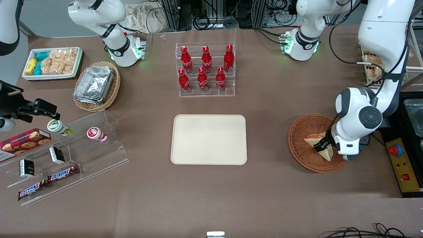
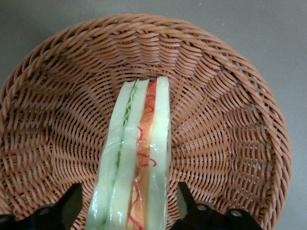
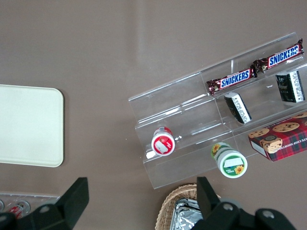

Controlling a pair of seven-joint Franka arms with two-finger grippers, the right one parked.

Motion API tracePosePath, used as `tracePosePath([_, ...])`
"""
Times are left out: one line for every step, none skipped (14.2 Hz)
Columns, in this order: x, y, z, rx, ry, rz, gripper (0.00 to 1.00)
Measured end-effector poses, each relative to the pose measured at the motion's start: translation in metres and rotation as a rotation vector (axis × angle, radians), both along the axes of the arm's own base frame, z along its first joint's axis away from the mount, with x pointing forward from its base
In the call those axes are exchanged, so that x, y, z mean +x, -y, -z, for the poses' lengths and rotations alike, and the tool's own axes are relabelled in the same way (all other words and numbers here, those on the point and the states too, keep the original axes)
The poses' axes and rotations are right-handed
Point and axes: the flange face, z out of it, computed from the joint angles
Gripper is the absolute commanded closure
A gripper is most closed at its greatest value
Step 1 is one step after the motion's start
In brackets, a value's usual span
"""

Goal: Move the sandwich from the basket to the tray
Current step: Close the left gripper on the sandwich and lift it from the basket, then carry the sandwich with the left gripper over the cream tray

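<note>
The sandwich (image 1: 312, 139) lies in the reddish-brown wicker basket (image 1: 297, 132), toward the working arm's end of the table. Up close, the sandwich (image 2: 139, 143) shows its cut edge with green, orange and red layers between pale bread, resting on the basket's (image 2: 225, 96) woven floor. My left gripper (image 1: 321, 145) is down inside the basket, and the gripper (image 2: 128, 194) is open. One black finger stands on each side of the wedge, each with a thin gap to the bread. The cream tray (image 1: 208, 138) lies at the table's middle with nothing on it.
A clear rack of red cola bottles (image 1: 206, 69) stands farther from the front camera than the tray. A tan basket of foil containers (image 1: 96, 86), a white snack bin (image 1: 53, 62) and an acrylic snack stand (image 1: 66, 155) lie toward the parked arm's end. A yellow button box (image 1: 401, 162) sits beside the basket.
</note>
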Motion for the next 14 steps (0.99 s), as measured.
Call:
tracePosePath([0.000, 0.001, 0.000, 0.000, 0.001, -0.002, 1.00])
tracePosePath([0.000, 0.001, 0.000, -0.001, 0.002, -0.002, 1.00])
tracePosePath([0.001, 0.002, -0.002, -0.001, 0.004, -0.002, 1.00])
tracePosePath([0.002, 0.002, -0.003, -0.001, 0.007, -0.001, 1.00])
tracePosePath([0.004, 0.003, -0.007, 0.001, 0.003, 0.000, 1.00])
tracePosePath([0.006, 0.004, -0.014, 0.006, -0.016, 0.002, 1.00])
tracePosePath([0.008, 0.006, -0.025, 0.013, -0.043, 0.006, 1.00])
tracePosePath([0.011, 0.012, -0.042, 0.019, -0.070, 0.012, 1.00])
tracePosePath([0.014, 0.021, -0.065, 0.025, -0.090, 0.024, 1.00])
tracePosePath([0.015, 0.033, -0.092, 0.031, -0.106, 0.041, 1.00])
tracePosePath([0.013, 0.049, -0.122, 0.037, -0.120, 0.065, 1.00])
tracePosePath([0.009, 0.068, -0.153, 0.042, -0.131, 0.094, 1.00])
tracePosePath([0.003, 0.091, -0.183, 0.046, -0.139, 0.130, 1.00])
tracePosePath([-0.003, 0.117, -0.211, 0.046, -0.144, 0.178, 1.00])
